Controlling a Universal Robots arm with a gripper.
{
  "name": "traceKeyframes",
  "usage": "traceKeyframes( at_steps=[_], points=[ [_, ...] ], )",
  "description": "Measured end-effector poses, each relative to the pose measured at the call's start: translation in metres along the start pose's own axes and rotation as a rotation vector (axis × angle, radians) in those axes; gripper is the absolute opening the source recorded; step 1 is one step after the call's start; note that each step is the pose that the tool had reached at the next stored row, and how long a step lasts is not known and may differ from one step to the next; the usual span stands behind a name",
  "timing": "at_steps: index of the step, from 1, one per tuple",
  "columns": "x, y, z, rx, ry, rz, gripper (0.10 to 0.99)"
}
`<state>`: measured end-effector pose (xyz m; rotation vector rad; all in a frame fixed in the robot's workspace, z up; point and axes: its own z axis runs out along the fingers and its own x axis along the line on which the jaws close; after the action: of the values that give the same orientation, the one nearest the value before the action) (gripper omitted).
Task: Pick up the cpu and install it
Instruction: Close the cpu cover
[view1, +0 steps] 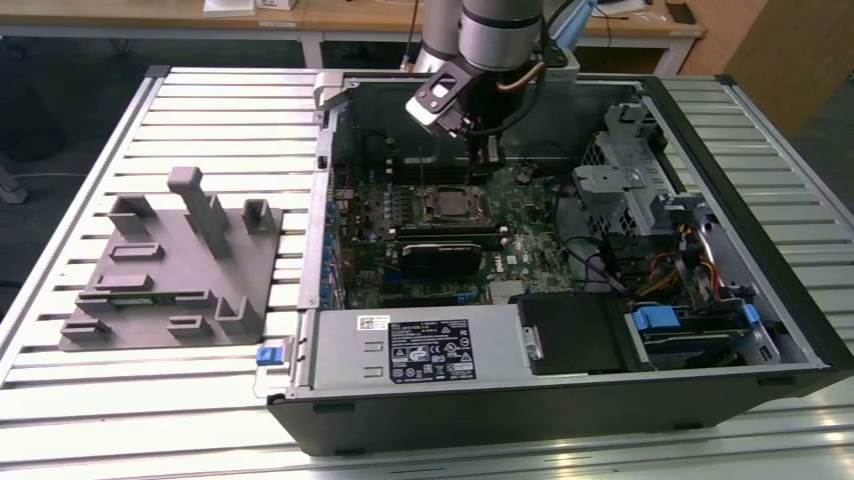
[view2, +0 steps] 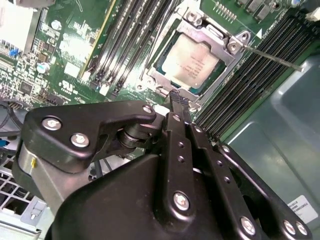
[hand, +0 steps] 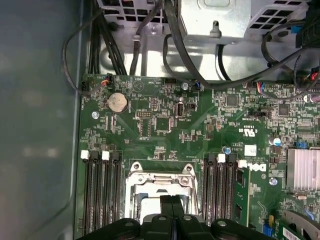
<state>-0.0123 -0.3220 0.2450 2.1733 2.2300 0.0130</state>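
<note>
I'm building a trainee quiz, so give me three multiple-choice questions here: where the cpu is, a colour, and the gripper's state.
1. Where is the cpu? A on the table B in the socket C outside the case
2. The fixture block is: A grey B blue C red
3. The gripper is: A open B shut, empty C shut on a cable
Answers: B, it lies inside the socket; A, plain grey all over; B, fingertips meet with nothing between.
</note>
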Motion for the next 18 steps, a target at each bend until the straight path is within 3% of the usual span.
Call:
traceKeyframes(
  at_steps=[9,18],
  points=[
    [-0.0023,-0.0097,0.0026,0.0,-0.0001,0.0,0.106],
    [-0.0022,-0.0187,0.0137,0.0,0.0005,-0.001,0.106]
  ],
)
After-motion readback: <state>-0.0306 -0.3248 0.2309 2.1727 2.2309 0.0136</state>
